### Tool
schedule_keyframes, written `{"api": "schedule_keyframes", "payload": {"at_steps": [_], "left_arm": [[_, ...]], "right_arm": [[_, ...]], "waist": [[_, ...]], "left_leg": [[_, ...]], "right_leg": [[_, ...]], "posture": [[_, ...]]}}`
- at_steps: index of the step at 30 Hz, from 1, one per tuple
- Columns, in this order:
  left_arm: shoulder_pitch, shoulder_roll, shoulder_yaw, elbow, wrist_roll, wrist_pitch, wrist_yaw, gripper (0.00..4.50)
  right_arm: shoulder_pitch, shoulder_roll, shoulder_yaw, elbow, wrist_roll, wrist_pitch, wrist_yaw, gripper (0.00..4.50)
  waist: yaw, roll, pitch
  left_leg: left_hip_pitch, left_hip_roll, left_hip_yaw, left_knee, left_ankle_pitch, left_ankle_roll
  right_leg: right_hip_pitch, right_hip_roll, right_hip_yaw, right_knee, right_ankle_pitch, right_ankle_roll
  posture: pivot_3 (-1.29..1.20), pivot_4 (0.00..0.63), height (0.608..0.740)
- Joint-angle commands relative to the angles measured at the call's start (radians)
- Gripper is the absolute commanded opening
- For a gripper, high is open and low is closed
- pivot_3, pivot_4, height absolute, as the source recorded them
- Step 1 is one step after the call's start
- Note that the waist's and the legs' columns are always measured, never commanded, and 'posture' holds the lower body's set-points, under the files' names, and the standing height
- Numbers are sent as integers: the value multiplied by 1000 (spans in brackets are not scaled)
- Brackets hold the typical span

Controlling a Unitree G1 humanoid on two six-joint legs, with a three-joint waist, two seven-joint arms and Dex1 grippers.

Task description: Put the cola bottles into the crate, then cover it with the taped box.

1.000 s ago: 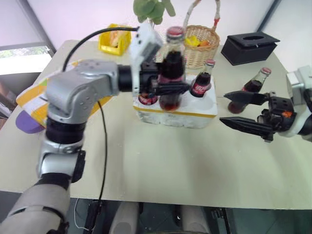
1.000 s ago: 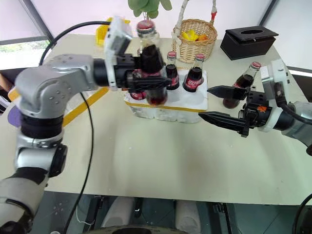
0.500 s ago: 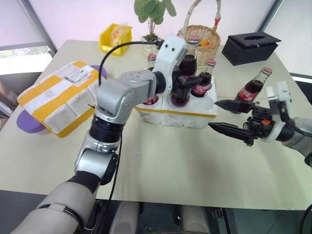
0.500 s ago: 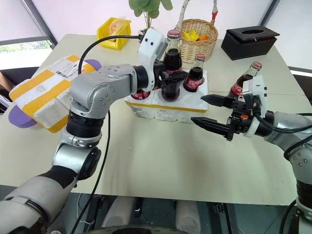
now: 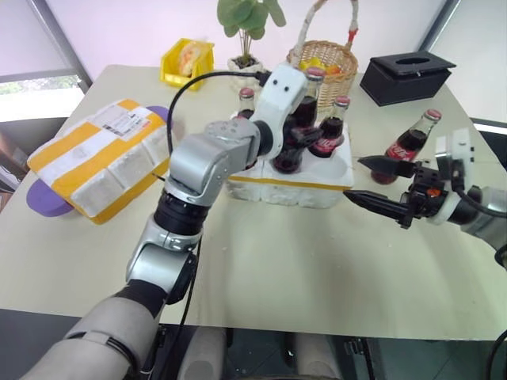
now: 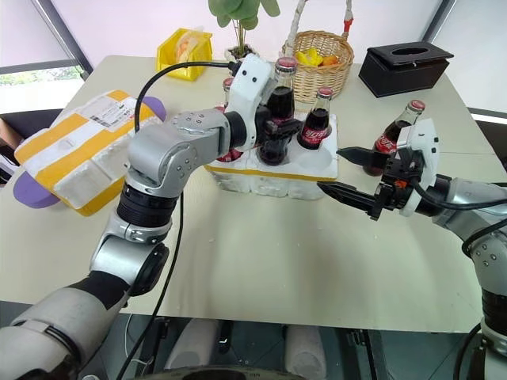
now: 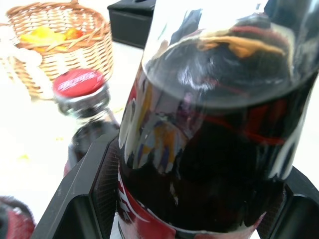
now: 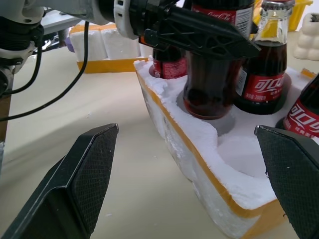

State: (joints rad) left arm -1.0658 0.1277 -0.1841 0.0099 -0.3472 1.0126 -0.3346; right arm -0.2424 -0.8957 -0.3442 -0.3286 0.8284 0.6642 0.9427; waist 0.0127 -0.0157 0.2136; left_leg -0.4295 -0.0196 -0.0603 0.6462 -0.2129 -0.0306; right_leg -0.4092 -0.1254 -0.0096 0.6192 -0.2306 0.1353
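My left gripper (image 5: 303,136) is shut on a cola bottle (image 5: 303,111), upright with its base in a front middle hole of the white crate (image 5: 317,188). In the left wrist view that bottle (image 7: 209,149) sits between both fingers (image 7: 84,199). Other cola bottles (image 5: 329,136) stand in the crate. One more (image 5: 408,142) stands on the table to the crate's right. My right gripper (image 5: 354,178) is open and empty beside the crate's right end, level and pointing at it, in front of that loose bottle. The taped box (image 5: 99,154) lies at the far left.
A wicker basket (image 5: 325,67), a black tissue box (image 5: 405,77), a yellow bin (image 5: 186,62) and a potted plant (image 5: 247,16) line the table's back. A purple object (image 5: 40,202) lies under the taped box. The crate's front right hole (image 8: 239,149) holds nothing.
My left gripper carried the bottle forward and down from above the crate into its hole. The right gripper sank slightly and stayed open near the crate's right end.
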Motion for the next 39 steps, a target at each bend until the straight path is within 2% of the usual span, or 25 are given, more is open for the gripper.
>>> {"api": "schedule_keyframes", "payload": {"at_steps": [1,4,6,8,16,21,27,31,36,39], "left_arm": [[-16,-11,-5,-27,25,-61,-9,2756],[-2,-20,-15,-2,43,-85,-19,2756],[12,-31,-15,17,49,-97,-20,3785],[27,-43,-11,34,52,-104,-19,4445],[69,-47,-9,31,69,-99,-21,4445],[14,-22,34,-19,34,-43,-45,4445],[-75,95,89,-171,-88,170,-144,4445],[-134,129,235,-251,-213,383,-150,4445],[-153,239,261,-340,-248,406,-166,4445],[-151,288,337,-363,-296,390,-192,4445]], "right_arm": [[-16,3,-21,-7,-2,-29,8,4500],[-20,9,-15,-4,-5,-33,7,4500],[-20,12,-13,-3,-7,-37,8,4500],[-20,16,-10,-3,-11,-39,8,4500],[-21,20,-11,4,-17,-45,14,4500],[-31,22,-1,19,-28,-54,20,4500],[-26,4,-5,55,-49,-69,52,4500],[-32,0,-7,102,-64,-74,67,4500],[-34,-2,1,151,-94,-87,86,4500],[-54,-5,4,203,-131,-104,77,4500]], "waist": [[0,0,0],[0,0,0],[-1,0,0],[0,0,0],[0,0,0],[-1,0,0],[-3,0,0],[-3,0,0],[-6,0,0],[-9,0,0]], "left_leg": [[0,0,0,0,0,0],[0,0,0,0,0,0],[0,0,0,0,0,0],[0,0,0,0,0,0],[1,0,0,1,0,0],[1,0,0,1,0,0],[1,0,0,1,0,0],[2,0,0,1,0,0],[3,0,0,1,0,-1],[3,0,0,1,1,-1]], "right_leg": [[0,0,0,0,0,0],[0,0,0,0,0,0],[0,0,0,0,0,0],[0,0,0,0,0,0],[1,0,0,1,0,0],[1,0,0,1,0,0],[1,0,0,1,0,0],[1,0,0,2,0,0],[2,0,0,3,0,0],[2,0,0,3,0,0]], "posture": [[0,150,740],[0,150,740],[0,150,740],[0,150,740],[0,150,740],[0,150,740],[0,150,740],[0,150,740],[0,150,740],[0,150,740]]}}
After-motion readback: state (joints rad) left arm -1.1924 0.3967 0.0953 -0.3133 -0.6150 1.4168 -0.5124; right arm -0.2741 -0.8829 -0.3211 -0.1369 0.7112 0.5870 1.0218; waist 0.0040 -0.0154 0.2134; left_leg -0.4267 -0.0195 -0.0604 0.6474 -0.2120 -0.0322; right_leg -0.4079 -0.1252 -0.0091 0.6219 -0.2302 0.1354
